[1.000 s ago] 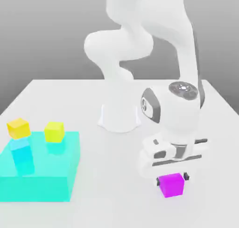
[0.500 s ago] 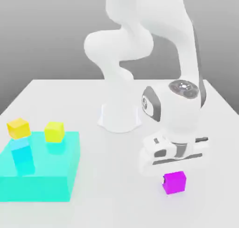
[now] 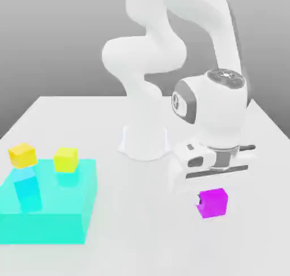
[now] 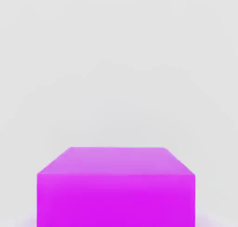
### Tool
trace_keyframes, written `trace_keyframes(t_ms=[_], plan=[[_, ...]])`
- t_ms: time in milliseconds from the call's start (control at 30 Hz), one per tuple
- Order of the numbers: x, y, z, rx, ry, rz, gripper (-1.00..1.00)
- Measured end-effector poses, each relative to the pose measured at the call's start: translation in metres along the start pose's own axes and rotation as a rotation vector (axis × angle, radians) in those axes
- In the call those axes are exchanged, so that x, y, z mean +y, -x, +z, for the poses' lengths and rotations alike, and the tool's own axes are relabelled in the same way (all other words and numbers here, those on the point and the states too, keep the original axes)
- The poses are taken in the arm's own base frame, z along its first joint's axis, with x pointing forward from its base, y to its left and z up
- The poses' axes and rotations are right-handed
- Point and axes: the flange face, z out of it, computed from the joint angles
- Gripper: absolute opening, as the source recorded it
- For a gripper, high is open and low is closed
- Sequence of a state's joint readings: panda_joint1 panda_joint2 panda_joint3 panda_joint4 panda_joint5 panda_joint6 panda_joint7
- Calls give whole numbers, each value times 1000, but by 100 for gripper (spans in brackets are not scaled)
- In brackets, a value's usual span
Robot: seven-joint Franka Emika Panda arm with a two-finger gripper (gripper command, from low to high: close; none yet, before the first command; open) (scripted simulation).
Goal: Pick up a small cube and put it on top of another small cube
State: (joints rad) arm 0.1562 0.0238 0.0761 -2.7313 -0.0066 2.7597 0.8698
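Near the exterior view's right side of the white table (image 3: 113,252), we see the magenta cube (image 3: 213,203) held off the surface, directly under the white hand of the arm (image 3: 210,102). The gripper (image 3: 213,197) has its jaws closed on the cube, about one cube-width apart; a dark fingertip (image 3: 199,200) shows against the cube's side facing the exterior view's left. We cannot see the other finger behind the cube. From the hand view the magenta cube (image 4: 116,186) sits close to the lens with plain white table (image 4: 116,58) beyond it.

On the exterior view's left lies a big cyan block (image 3: 48,204), flat on the table and well apart from the gripper. Two yellow cubes are there: one yellow cube (image 3: 22,155) at the block's far left corner, the other yellow cube (image 3: 65,159) just beside it toward the exterior view's right, on the block's top face. The arm's base (image 3: 144,142) stands behind, between the block and the gripper.
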Motion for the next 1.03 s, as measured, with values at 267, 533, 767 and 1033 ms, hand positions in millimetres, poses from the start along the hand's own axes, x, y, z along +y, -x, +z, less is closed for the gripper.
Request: trace_keyframes(t_ms=[267,533,767,1033], plan=[[117,-102,-56,11,-2,121,-100],[287,-144,-103,9,1,280,-100],[423,-121,-119,-5,-3,412,-100],[431,-117,-70,-5,0,421,100]])
